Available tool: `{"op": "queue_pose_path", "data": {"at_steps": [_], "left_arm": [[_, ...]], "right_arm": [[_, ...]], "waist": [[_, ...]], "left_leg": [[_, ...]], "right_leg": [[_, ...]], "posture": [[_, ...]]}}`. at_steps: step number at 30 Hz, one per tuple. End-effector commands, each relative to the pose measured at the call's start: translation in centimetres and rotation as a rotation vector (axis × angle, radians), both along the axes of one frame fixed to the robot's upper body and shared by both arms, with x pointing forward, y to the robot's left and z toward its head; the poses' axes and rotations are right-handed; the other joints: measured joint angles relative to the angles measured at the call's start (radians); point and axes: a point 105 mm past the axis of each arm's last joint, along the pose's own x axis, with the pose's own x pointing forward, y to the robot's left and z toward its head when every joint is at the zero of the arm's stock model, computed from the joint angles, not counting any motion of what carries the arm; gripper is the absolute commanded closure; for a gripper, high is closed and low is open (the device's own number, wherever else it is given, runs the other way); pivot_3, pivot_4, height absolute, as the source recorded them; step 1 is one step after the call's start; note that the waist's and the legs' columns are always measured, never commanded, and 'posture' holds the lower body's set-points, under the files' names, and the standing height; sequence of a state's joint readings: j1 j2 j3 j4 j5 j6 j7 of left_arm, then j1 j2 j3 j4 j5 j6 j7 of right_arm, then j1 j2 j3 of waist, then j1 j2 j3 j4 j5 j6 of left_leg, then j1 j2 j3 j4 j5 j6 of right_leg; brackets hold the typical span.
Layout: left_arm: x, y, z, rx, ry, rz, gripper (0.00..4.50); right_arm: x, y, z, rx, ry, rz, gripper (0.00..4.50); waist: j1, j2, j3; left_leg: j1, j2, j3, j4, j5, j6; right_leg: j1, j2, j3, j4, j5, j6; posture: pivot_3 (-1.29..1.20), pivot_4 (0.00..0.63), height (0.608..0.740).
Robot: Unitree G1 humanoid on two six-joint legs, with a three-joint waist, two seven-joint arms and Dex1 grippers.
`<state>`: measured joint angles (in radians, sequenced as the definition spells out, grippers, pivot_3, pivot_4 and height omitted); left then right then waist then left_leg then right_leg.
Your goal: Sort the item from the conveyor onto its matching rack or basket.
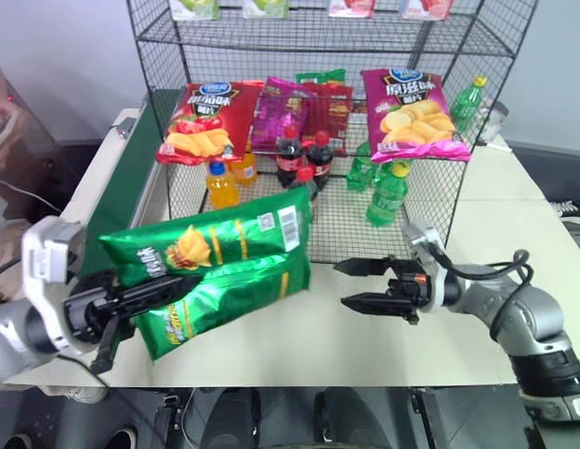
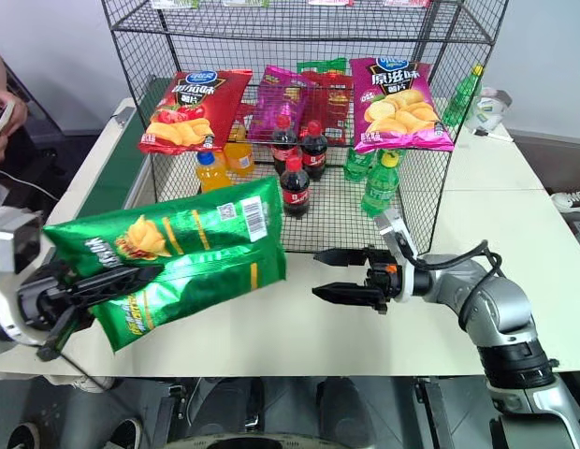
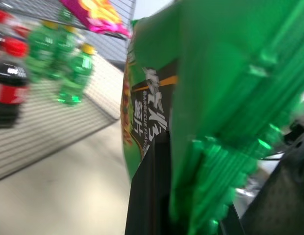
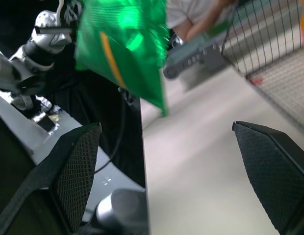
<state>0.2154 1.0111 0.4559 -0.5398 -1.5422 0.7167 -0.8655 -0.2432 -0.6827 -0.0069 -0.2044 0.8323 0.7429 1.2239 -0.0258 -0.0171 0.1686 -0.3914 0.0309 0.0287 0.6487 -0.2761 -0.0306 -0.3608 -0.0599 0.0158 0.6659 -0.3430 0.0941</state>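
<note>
The green crisp bag [image 1: 215, 271] is off the conveyor [image 1: 131, 178], held above the table at about eight o'clock of the rack [image 1: 327, 131], clenched in the left gripper [image 1: 131, 299], while the right gripper [image 1: 365, 285] waits spread at three o'clock of it; shelving it remains.

Bright, even indoor light; glare on the green crisp bag [image 1: 215, 271] beside the left gripper [image 1: 122, 304]; blurred in both wrist views.

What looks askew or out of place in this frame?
Only the large glossy green crisp bag: it hangs tilted above the white table, pinched at one end by the left tool. Nothing looks spilled or damaged.
</note>
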Motion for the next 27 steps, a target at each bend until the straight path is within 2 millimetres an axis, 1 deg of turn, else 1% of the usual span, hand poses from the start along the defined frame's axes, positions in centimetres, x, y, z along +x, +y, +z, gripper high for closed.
{"op": "queue_pose_path", "data": {"at_steps": [1, 4, 7, 10, 12, 15, 19, 21, 25, 27], "left_arm": [[0.4, -1.1, -0.4, -0.048, 0.057, -0.092, 4.48], [1.0, -1.6, -0.6, -0.070, 0.100, -0.153, 4.48], [1.8, -2.1, -0.7, -0.086, 0.098, -0.187, 4.48], [2.1, -2.9, -1.4, -0.096, 0.106, -0.219, 4.48], [2.1, -3.4, -2.2, -0.092, 0.111, -0.226, 4.48], [2.5, -3.5, -2.4, -0.111, 0.106, -0.216, 4.48], [2.3, -3.8, -2.7, -0.114, 0.106, -0.229, 4.48], [2.2, -4.1, -2.9, -0.109, 0.100, -0.233, 4.48], [2.3, -4.2, -3.1, -0.100, 0.081, -0.221, 4.48], [2.5, -4.1, -3.1, -0.101, 0.076, -0.208, 4.48]], "right_arm": [[0.3, 1.1, 2.5, 0.087, -0.070, -0.001, 0.00], [0.7, 1.5, 3.6, 0.138, -0.064, -0.009, 0.00], [-0.5, 1.9, 4.2, 0.167, -0.003, 0.071, 0.00], [-1.4, 2.4, 4.4, 0.179, 0.052, 0.132, 0.00], [-2.1, 2.8, 4.3, 0.178, 0.079, 0.176, 0.00], [-2.6, 3.2, 4.0, 0.161, 0.099, 0.207, 0.00], [-2.7, 3.7, 3.3, 0.139, 0.126, 0.231, 0.00], [-2.4, 3.8, 3.1, 0.134, 0.144, 0.228, 0.00], [-2.2, 3.9, 3.1, 0.140, 0.157, 0.230, 0.00], [-2.4, 4.1, 2.5, 0.113, 0.157, 0.239, 0.00]], "waist": [[-0.002, 0.000, 0.000], [-0.002, 0.000, 0.000], [0.009, 0.000, 0.000], [0.012, 0.000, 0.000], [0.010, 0.000, 0.000], [0.008, 0.000, 0.000], [0.009, 0.000, 0.000], [0.009, 0.000, 0.000], [0.010, 0.000, 0.000], [0.010, 0.000, 0.000]], "left_leg": [[0.000, 0.000, 0.000, 0.000, 0.000, 0.000], [0.000, 0.001, -0.001, 0.000, 0.000, 0.000], [-0.001, 0.001, -0.001, 0.000, 0.000, 0.000], [-0.002, 0.001, -0.001, 0.000, 0.000, 0.000], [-0.002, 0.001, -0.001, 0.000, 0.000, 0.000], [-0.002, 0.001, -0.001, 0.000, 0.000, 0.000], [-0.001, 0.001, -0.001, 0.001, 0.000, 0.000], [-0.002, 0.001, -0.001, 0.001, 0.000, 0.000], [-0.002, 0.001, -0.001, 0.001, 0.000, 0.000], [-0.002, 0.001, -0.001, 0.001, 0.000, 0.000]], "right_leg": [[0.000, 0.001, 0.000, 0.000, 0.000, 0.000], [-0.001, 0.003, 0.000, 0.001, 0.000, 0.000], [-0.001, 0.003, 0.000, 0.001, 0.000, 0.000], [-0.001, 0.002, 0.000, -0.001, 0.000, 0.000], [-0.001, 0.002, 0.000, -0.001, 0.000, 0.000], [-0.001, 0.002, 0.001, 0.000, 0.000, 0.000], [-0.001, 0.002, 0.001, 0.000, 0.000, 0.000], [-0.001, 0.002, 0.001, 0.000, 0.000, 0.000], [-0.001, 0.002, 0.001, 0.000, 0.000, 0.000], [-0.001, 0.002, 0.001, 0.000, 0.000, 0.000]], "posture": [[0.00, 0.150, 0.739], [0.00, 0.150, 0.739], [0.00, 0.150, 0.739], [0.00, 0.150, 0.739], [0.00, 0.150, 0.739], [0.00, 0.150, 0.739], [0.00, 0.150, 0.739], [0.00, 0.150, 0.739], [0.00, 0.150, 0.739], [0.00, 0.150, 0.739]]}}
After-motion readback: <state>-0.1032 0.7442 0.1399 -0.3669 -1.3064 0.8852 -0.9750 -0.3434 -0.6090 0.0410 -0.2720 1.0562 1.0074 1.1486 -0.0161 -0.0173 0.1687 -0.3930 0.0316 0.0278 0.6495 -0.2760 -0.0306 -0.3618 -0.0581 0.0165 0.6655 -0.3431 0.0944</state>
